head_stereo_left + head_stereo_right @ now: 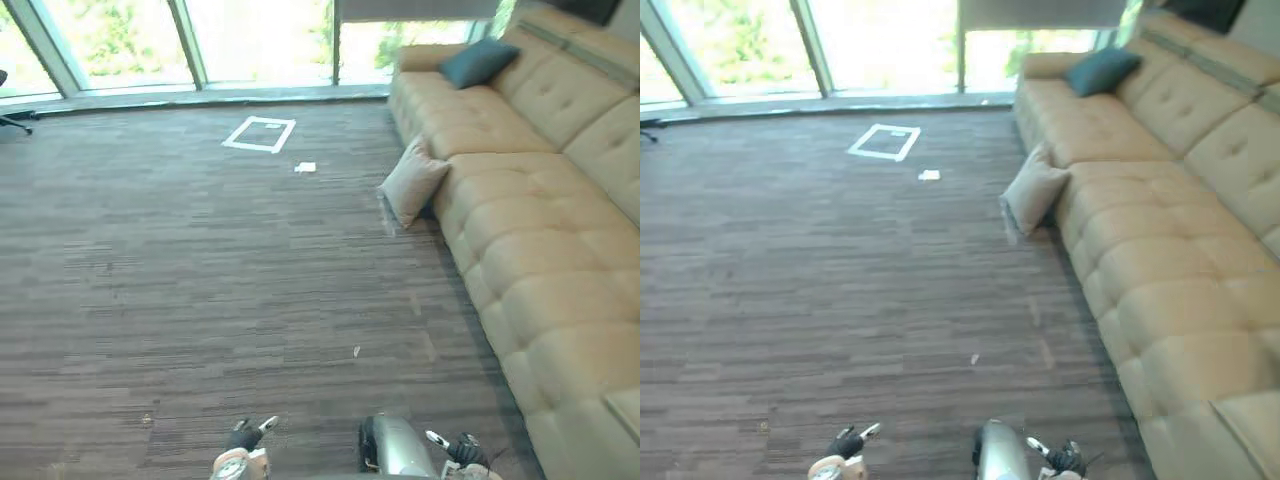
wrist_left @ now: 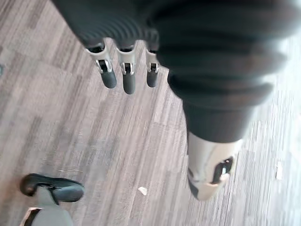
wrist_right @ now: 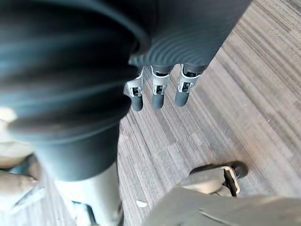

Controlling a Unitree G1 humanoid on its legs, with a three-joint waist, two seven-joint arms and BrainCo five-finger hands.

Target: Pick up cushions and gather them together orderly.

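A beige cushion (image 1: 412, 180) stands on the carpet, leaning against the front of the long beige sofa (image 1: 520, 240). Further back, a teal cushion (image 1: 478, 62) lies on the sofa's seat near its far armrest. My left hand (image 1: 245, 438) and right hand (image 1: 462, 448) hang low at the near edge of the eye views, well away from both cushions. The left wrist view has the left hand (image 2: 127, 75) with straight fingers over bare carpet. The right hand (image 3: 157, 94) looks the same in its wrist view, holding nothing.
A white tape square (image 1: 259, 133) and a small white scrap (image 1: 305, 167) mark the carpet towards the windows (image 1: 260, 40). Another tiny scrap (image 1: 356, 351) lies closer. A chair base (image 1: 12, 120) shows at far left. The sofa runs along the right side.
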